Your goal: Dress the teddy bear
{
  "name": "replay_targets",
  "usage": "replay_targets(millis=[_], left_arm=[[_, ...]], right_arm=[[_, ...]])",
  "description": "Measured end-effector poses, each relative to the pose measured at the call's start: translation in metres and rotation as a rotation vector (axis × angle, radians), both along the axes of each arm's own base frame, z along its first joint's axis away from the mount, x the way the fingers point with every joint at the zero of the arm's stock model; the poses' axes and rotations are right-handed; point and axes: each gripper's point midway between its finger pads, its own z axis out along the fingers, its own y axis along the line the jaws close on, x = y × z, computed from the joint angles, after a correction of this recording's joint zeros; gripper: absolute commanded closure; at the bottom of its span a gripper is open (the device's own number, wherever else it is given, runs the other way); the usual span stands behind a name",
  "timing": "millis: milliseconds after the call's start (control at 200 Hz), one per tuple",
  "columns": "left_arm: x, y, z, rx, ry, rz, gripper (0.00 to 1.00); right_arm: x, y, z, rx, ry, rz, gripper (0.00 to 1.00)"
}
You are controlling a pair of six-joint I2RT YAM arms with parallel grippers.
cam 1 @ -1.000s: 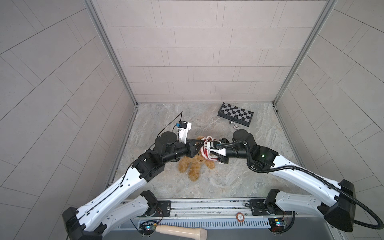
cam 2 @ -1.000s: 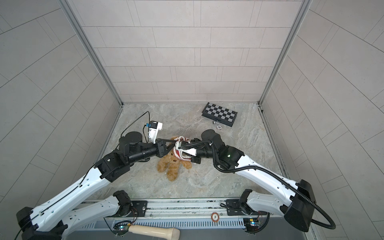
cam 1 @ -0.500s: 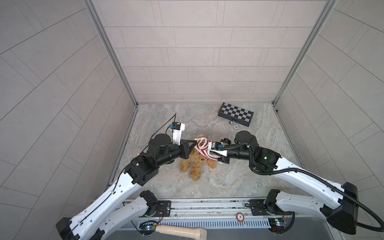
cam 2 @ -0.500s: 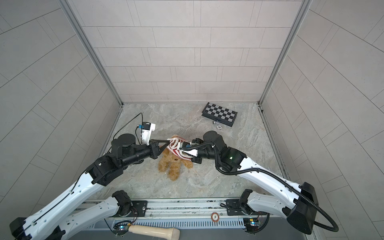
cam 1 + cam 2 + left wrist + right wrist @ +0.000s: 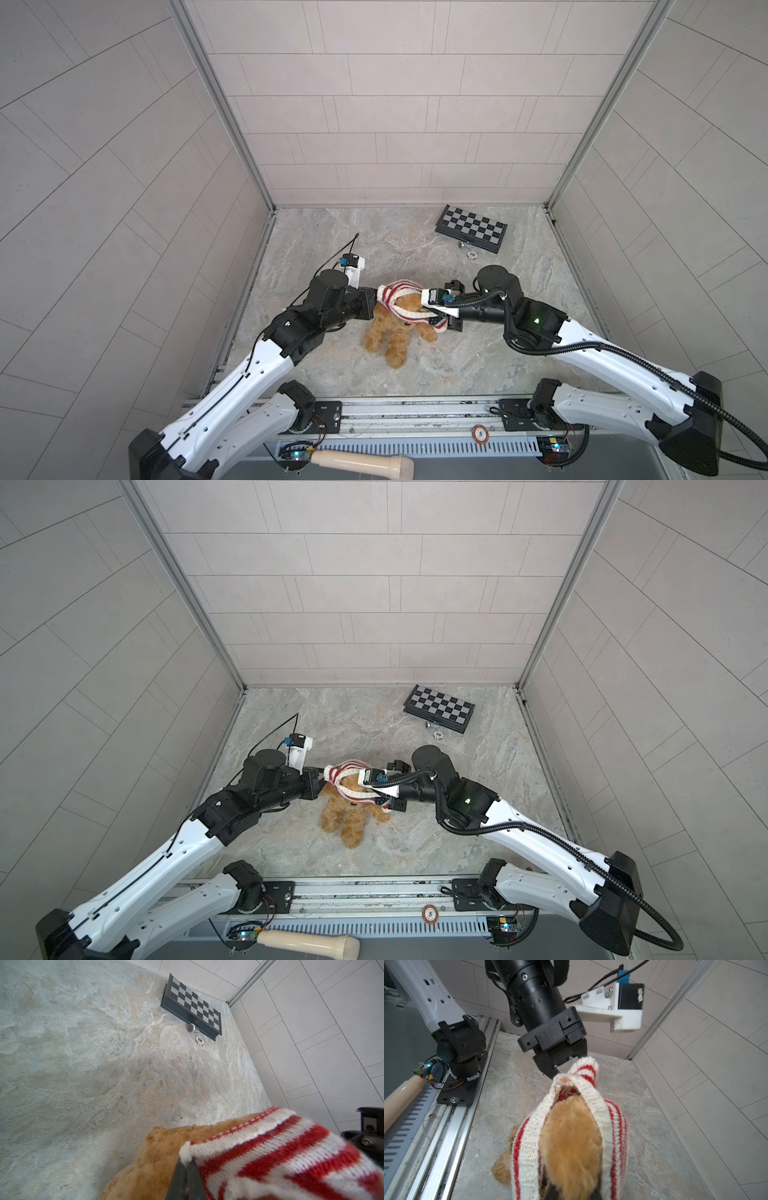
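The golden-brown teddy bear [image 5: 395, 337] [image 5: 348, 821] lies mid-table with its legs toward the front rail. A red-and-white striped sweater [image 5: 400, 291] [image 5: 353, 767] is stretched over its head between both grippers. My left gripper [image 5: 376, 297] [image 5: 322, 773] [image 5: 186, 1164] is shut on the sweater's white hem at the bear's left. My right gripper [image 5: 435, 321] [image 5: 386, 804] [image 5: 574, 1192] grips the opposite side of the sweater opening. Bear fur [image 5: 571, 1147] bulges through the opening and hides the right fingertips.
A folded chessboard [image 5: 471, 228] lies at the back right, with a poker chip [image 5: 471, 254] and a small metal piece [image 5: 461, 245] in front of it. A wooden handle [image 5: 361, 459] rests beyond the front rail [image 5: 415, 409]. Tiled walls enclose three sides.
My left gripper has shut on the sweater hem and pulled it left. The right gripper has drawn slightly right. The sweater opening is now stretched wider over the bear's head.
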Motion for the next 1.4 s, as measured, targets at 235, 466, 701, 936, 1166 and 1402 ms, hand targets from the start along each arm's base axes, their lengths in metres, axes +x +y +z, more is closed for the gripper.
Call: replay_targets(millis=[235, 466, 701, 936, 1166, 1402], left_arm=[[0.002, -0.008, 0.003, -0.031, 0.009, -0.024, 1.00], [0.004, -0.014, 0.007, -0.058, 0.013, -0.042, 1.00], [0.007, -0.004, 0.020, -0.078, -0.017, -0.006, 1.00], [0.010, 0.000, 0.039, -0.089, -0.053, 0.016, 1.00], [0.022, 0.003, 0.006, 0.003, 0.025, 0.058, 1.00], [0.013, 0.005, -0.022, 0.042, 0.069, 0.044, 1.00]], right_arm=[[-0.009, 0.016, -0.009, -0.053, -0.007, 0.046, 1.00], [-0.008, 0.019, -0.017, -0.118, -0.033, 0.037, 1.00], [-0.007, 0.022, -0.020, -0.172, -0.055, 0.034, 1.00], [-0.012, 0.023, -0.026, -0.212, -0.078, 0.050, 1.00], [-0.027, 0.027, -0.025, -0.240, -0.131, 0.087, 1.00], [-0.030, 0.003, 0.000, -0.151, -0.197, 0.009, 1.00]])
